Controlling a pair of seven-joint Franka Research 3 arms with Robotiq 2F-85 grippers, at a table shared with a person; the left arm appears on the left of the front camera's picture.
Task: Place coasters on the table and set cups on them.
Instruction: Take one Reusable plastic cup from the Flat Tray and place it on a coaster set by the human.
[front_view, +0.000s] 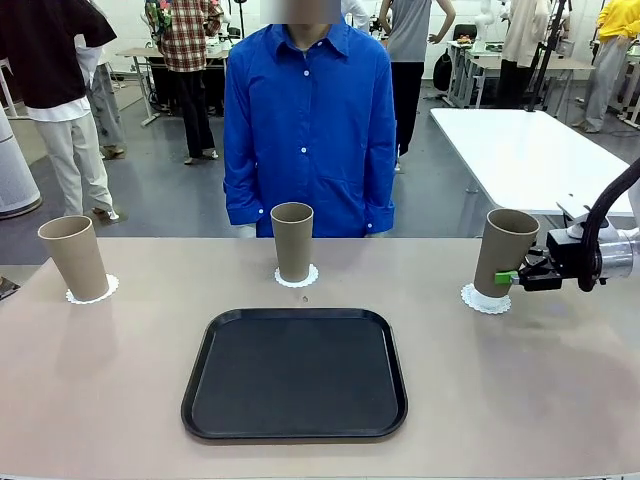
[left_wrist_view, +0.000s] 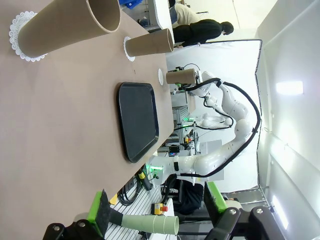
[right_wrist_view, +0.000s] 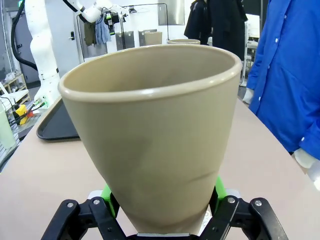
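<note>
Two cups (front_view: 292, 241) stand on coasters (front_view: 486, 299); right claw (front_view: 512, 277) clamps a third just above its coaster, left claw (left_wrist_view: 160, 212) gapes empty.

Bench (front_view: 120, 400): before me, the person (front_view: 308, 120) behind its far edge.
Tray (front_view: 295, 373): middle of the bench, nearest me.
Left cup (front_view: 74, 257): far left, on its coaster (front_view: 104, 291).
Middle cup (front_view: 292, 241): behind the tray, on a coaster (front_view: 310, 278), before the person.
Right cup (front_view: 505, 253): far right, held just above a coaster (front_view: 482, 300), tilted.
My right end effector (front_view: 510, 277): clamped on the right cup near its base, coming in from its right.
</note>
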